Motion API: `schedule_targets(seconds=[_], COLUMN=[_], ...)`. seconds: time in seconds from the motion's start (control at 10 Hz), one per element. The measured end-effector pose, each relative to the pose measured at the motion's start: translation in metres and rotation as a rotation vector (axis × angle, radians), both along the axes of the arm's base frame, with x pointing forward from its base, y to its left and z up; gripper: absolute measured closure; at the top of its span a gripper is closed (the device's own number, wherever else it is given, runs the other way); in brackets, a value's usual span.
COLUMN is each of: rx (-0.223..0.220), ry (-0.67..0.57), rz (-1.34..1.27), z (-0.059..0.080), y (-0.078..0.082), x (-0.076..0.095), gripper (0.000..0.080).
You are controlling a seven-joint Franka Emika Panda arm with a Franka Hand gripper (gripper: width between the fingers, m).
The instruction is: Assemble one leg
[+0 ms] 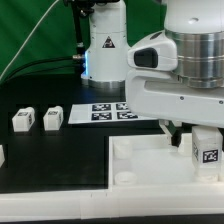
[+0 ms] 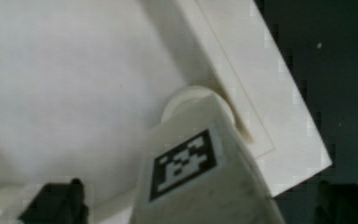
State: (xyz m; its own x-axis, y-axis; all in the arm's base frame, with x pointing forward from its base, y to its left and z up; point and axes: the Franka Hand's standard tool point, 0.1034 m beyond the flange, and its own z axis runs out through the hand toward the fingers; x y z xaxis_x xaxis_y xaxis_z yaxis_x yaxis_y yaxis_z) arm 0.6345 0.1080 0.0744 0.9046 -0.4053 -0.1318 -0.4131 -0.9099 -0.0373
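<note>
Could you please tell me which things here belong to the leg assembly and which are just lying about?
In the job: the leg under the arm, the white tray-like part.
Lying about: one loose leg, a second loose leg, the marker board.

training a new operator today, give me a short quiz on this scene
1. True or false: the gripper is shut on a leg at the tray-like part.
2. How many loose legs stand side by side near the marker board, toward the exterior view's left? A none, B two, C five.
3. Fill in: in the wrist view, the leg between the fingers sits by the tray-like part's raised ___.

Key: 1 false; 2 B; 3 corner.
</note>
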Motion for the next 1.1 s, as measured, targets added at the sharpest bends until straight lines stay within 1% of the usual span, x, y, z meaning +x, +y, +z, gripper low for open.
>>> schedule_targets(seconds=[0.3,0.5,0.7,0.8,0.9,1.0,1.1], rx=[0.019,0.015,0.015,0.015,0.015,0.015,0.015], ry=[-0.024,-0.022,-0.023,-0.023,-0.022,-0.022,-0.022], rz=[0.289,0.257,0.257,0.257,0.257,0.257,0.256], z=[0.0,0.002,0.002,0.0016,0.0014,0.0012,0.0012], y=[0.0008,0.0057,0.0058,0.0058,0.0057,0.0056,0.0055], x=[-0.0002,-0.0003,0.0002,0.0001,0.0,-0.0001,-0.0001], gripper=[0.0151,0.0151,0.0151,0.0283,0.0283,0.0435,0.0509])
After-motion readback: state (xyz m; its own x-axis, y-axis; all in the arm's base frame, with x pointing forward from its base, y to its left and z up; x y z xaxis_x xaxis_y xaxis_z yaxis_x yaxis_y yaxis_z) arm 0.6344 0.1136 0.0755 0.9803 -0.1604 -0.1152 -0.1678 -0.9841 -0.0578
